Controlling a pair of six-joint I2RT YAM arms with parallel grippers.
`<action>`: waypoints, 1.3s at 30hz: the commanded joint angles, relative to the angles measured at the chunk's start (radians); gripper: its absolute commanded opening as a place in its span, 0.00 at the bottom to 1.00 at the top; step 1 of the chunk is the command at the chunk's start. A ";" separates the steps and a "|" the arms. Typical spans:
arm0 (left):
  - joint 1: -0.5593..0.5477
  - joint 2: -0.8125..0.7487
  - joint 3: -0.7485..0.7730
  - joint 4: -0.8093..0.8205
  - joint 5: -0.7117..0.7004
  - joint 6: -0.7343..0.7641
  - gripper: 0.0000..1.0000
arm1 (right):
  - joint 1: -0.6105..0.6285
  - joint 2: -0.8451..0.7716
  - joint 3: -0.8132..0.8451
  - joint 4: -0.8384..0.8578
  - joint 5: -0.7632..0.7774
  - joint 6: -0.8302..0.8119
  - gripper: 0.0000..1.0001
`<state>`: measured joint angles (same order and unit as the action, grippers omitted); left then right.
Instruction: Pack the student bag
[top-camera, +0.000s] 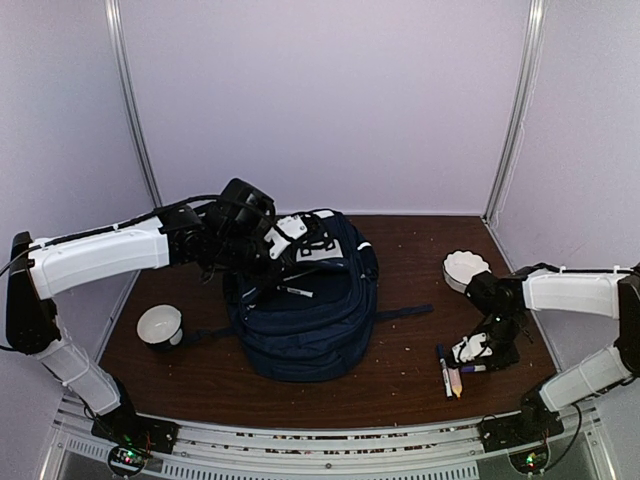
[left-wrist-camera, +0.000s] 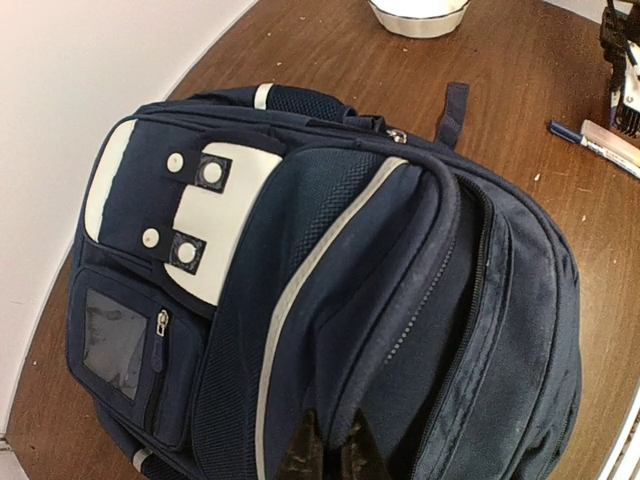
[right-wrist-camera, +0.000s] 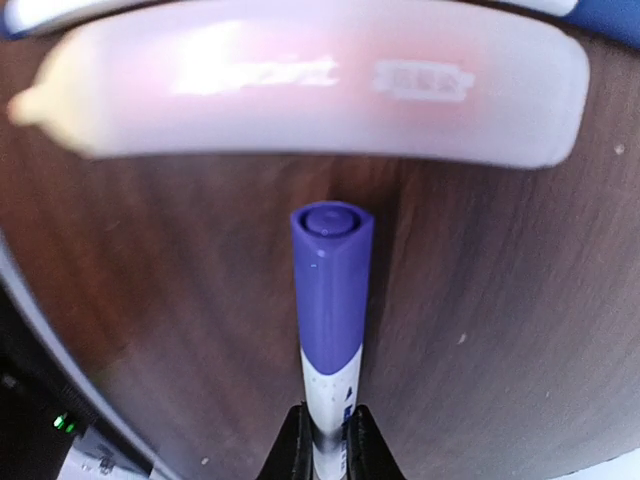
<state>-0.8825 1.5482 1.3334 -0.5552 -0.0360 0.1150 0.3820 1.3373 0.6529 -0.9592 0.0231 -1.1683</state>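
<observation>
Student bag (top-camera: 300, 305): one, lying on the table (top-camera: 400, 345), main zip open. Left gripper (left-wrist-camera: 332, 455) directly over the bag's upper edge, jaws closed narrow, tips against the navy fabric beside the open zip; cannot tell whether fabric is pinched. Right gripper (right-wrist-camera: 325, 440) well to the right of the bag, low over the tabletop, clamped on a purple-capped marker (right-wrist-camera: 330, 290).

Count of pens right of the bag: three, namely the held marker, a pale pen (right-wrist-camera: 320, 90) and a blue pen (left-wrist-camera: 563, 131).

Count of bowls: two, left bowl (top-camera: 160, 323) near the bag's left side, right bowl (top-camera: 465, 266) well apart on its right.
</observation>
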 joint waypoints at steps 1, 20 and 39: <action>0.011 -0.005 0.036 0.053 0.015 0.004 0.00 | 0.000 -0.065 0.117 -0.146 -0.076 -0.011 0.05; 0.013 -0.007 0.037 0.055 0.040 -0.015 0.00 | 0.561 0.183 0.817 0.116 -0.052 0.331 0.05; 0.016 -0.020 0.040 0.064 0.128 -0.044 0.00 | 0.761 0.473 0.896 0.468 0.195 0.250 0.06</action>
<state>-0.8711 1.5562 1.3334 -0.5556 0.0563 0.0875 1.1328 1.7767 1.5093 -0.5953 0.1818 -0.9108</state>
